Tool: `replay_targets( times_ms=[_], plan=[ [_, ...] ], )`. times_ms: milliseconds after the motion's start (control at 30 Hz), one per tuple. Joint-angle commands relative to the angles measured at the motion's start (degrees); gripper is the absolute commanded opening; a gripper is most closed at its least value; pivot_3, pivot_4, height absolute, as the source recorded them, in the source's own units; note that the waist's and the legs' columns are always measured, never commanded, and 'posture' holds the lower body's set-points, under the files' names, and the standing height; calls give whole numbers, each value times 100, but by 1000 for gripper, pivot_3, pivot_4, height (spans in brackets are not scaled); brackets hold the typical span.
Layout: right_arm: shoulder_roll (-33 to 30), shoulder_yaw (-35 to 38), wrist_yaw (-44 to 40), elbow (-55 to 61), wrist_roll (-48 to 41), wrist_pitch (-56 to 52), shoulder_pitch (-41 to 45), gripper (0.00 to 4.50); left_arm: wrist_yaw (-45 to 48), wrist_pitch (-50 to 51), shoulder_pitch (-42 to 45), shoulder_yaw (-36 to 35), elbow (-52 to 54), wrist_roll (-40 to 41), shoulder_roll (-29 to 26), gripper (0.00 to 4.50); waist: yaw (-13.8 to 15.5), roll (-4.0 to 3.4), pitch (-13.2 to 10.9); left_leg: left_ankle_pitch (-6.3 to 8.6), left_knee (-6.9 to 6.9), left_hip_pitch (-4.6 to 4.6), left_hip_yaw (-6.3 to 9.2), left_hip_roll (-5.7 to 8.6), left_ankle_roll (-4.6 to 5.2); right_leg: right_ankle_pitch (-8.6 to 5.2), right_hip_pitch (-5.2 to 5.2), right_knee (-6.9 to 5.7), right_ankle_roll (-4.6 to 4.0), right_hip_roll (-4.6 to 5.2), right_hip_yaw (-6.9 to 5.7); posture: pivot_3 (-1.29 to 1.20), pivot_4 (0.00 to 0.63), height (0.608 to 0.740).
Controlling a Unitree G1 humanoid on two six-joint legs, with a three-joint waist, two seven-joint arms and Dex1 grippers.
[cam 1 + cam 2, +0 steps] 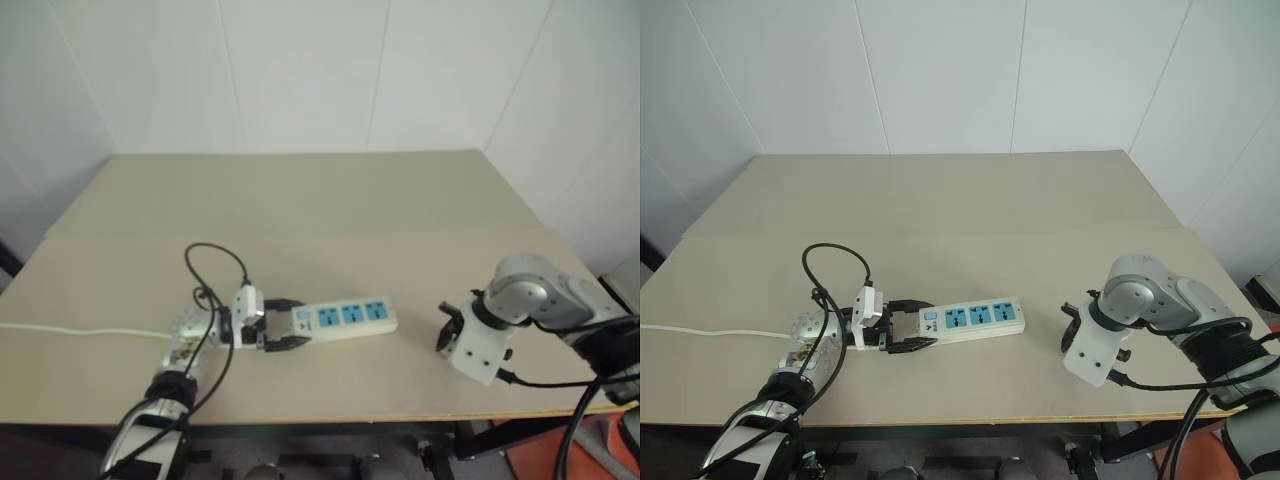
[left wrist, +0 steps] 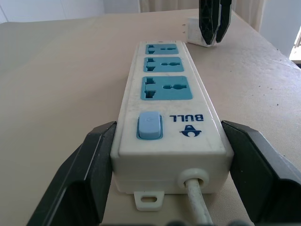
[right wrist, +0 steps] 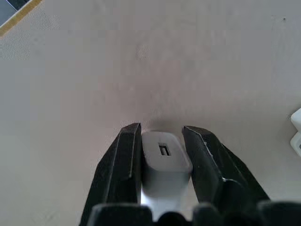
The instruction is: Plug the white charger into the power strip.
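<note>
Power strip [image 1: 345, 318] lies flat on the tan table [image 1: 300, 200], lower centre of the head view, three blue sockets facing up. The left gripper [image 1: 908, 331] is clamped across its switch end, one black finger on each long side, cord leaving between them toward the lower left.

White charger [image 3: 164, 157] sits on the table at the lower right of the head view, well apart from the strip's far end. The right gripper [image 3: 162, 141] points steeply down over it, fingers closed onto its two sides; the USB slot faces up toward the wrist camera. The prongs are hidden.

Risks, as I judge them:
- Grip looks shallow, near the charger's top. It could twist or slip out on the lift, since smooth plastic sides give little purchase.
- The prong end cannot be checked. If the charger tilts in the fingers, the prongs will meet the socket face askew and jam.
- Pushing down into a socket may rock or slide the strip. The left hold is at one end only, so the far end could lift or swing.
</note>
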State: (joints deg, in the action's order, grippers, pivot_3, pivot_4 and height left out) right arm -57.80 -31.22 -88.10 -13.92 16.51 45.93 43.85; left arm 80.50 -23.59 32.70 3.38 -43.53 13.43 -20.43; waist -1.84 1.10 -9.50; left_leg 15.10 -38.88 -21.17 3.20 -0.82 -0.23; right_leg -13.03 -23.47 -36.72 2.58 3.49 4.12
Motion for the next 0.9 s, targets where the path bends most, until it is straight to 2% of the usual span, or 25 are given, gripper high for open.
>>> replay_targets(
  times_ms=[33, 233, 367, 500, 733, 900],
  plan=[
    [-46, 66, 45, -40, 76, 104, 147, 1111, 17, -31, -118, 233, -104, -270, -13, 3227, 0, 0, 0, 0, 0, 3, 0, 0, 0, 0, 3, 1, 0, 0, 0, 0, 150, 740],
    [-157, 150, 41, 134, 81, -41, 94, 1111, 8, -22, -75, 260, -133, -269, 20, 3227, 6, 0, 0, 0, 1, 9, 2, 0, 0, 0, 12, 3, 0, 0, -1, 0, 150, 740],
    [-186, 481, 90, 495, -282, -800, 86, 1111, 62, -34, -11, 279, -197, -281, 17, 3227, 14, 0, 0, 0, 1, 9, 2, 0, 0, 0, 12, 2, 0, 0, -1, 0, 150, 740],
    [-140, 1049, 196, 862, -1044, -1914, 135, 1111, 195, -38, 89, 281, -269, -250, -3, 3227, 30, 0, 0, 0, 1, 9, 5, 0, 0, 0, 13, 2, 0, 0, -3, 0, 150, 740],
    [422, 2335, 789, 1118, -2934, -5046, 306, 1111, 656, -68, 285, 321, -398, -190, -107, 3227, 71, 1, 0, 1, 3, 5, 8, -1, 1, 0, 13, 8, -1, 0, -5, 0, 150, 740],
    [1127, 3047, 1374, 1003, -3919, -6085, 203, 1111, 890, -157, 344, 369, -476, -187, -87, 3227, 69, 1, -1, 1, 4, 3, 8, -1, 2, 0, 12, 8, -1, -1, -6, 0, 150, 740]
  ],
)
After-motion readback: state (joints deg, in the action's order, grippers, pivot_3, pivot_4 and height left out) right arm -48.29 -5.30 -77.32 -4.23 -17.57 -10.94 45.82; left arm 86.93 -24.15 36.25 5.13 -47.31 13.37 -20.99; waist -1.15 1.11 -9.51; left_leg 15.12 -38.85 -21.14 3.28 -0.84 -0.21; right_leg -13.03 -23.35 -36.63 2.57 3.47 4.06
